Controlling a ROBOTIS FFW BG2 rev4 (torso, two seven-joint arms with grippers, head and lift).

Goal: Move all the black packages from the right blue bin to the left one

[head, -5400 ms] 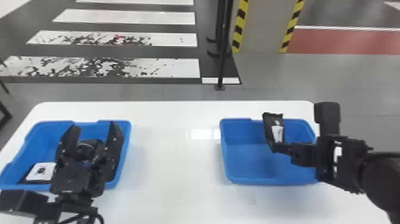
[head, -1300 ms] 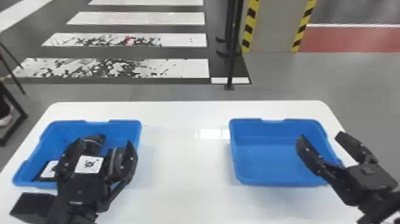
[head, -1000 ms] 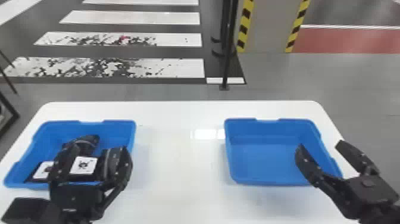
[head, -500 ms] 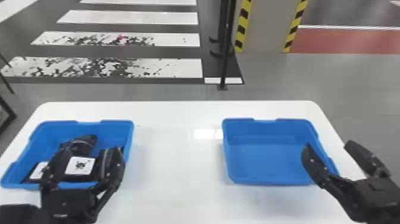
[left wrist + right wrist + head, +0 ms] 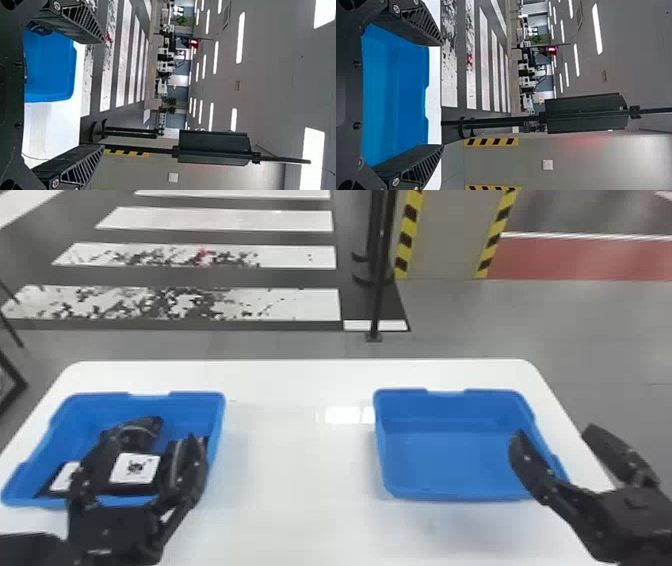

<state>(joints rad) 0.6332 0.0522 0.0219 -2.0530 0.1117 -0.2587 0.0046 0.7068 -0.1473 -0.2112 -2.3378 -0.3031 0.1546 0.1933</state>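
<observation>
Left gripper (image 5: 150, 436) — spread, black packages (image 5: 134, 469) below

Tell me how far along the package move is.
Looks done: black packages, at least two with white labels, lie in the left blue bin. In hand: nothing; the left claw and right claw are both open with nothing between their fingers. Left: apparently no transfers, since the right blue bin shows only bare blue floor.

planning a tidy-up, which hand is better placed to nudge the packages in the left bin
The left hand, likely: it is open by the packages, while the right hand is by the right bin.
</observation>
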